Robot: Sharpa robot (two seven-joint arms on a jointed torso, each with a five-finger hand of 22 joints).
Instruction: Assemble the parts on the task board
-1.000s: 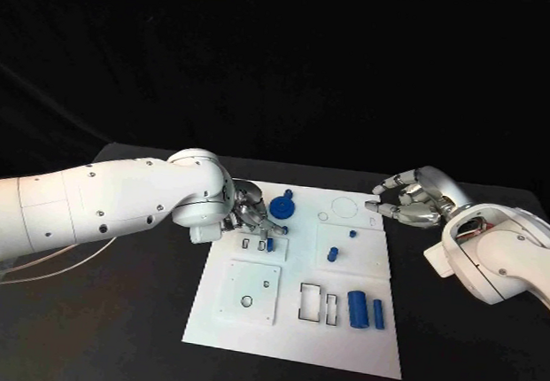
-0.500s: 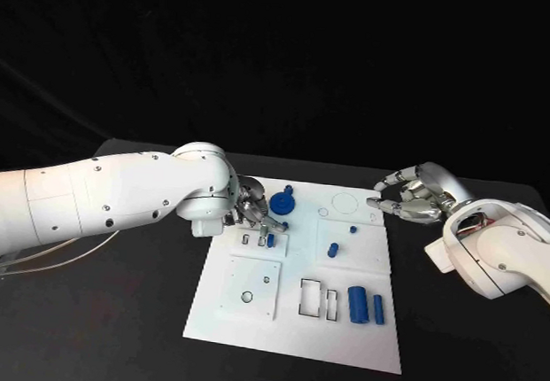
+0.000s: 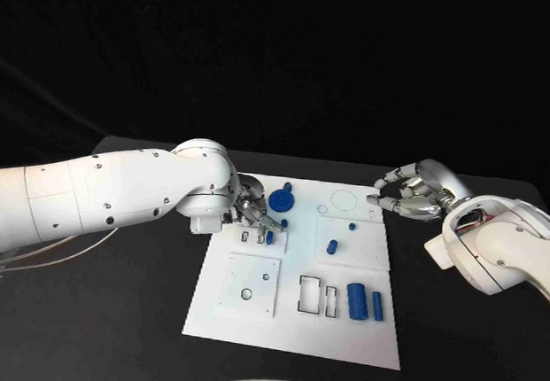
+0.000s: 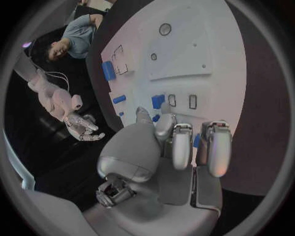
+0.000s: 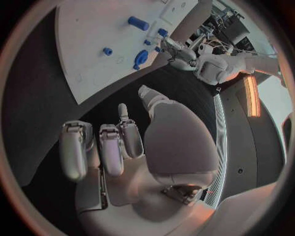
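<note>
Left silver hand (image 3: 255,214) over flat white task board (image 3: 293,325), fingers bent near small blue part (image 3: 270,238); hold unclear. Right silver hand (image 3: 405,195) curled, holding nothing.

A lab: black-draped table (image 3: 111,320); white task board (image 3: 296,325).

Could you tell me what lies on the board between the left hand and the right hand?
In the head view, between the left hand and the right hand lie the round blue part and an outlined circle on the task board.
</note>
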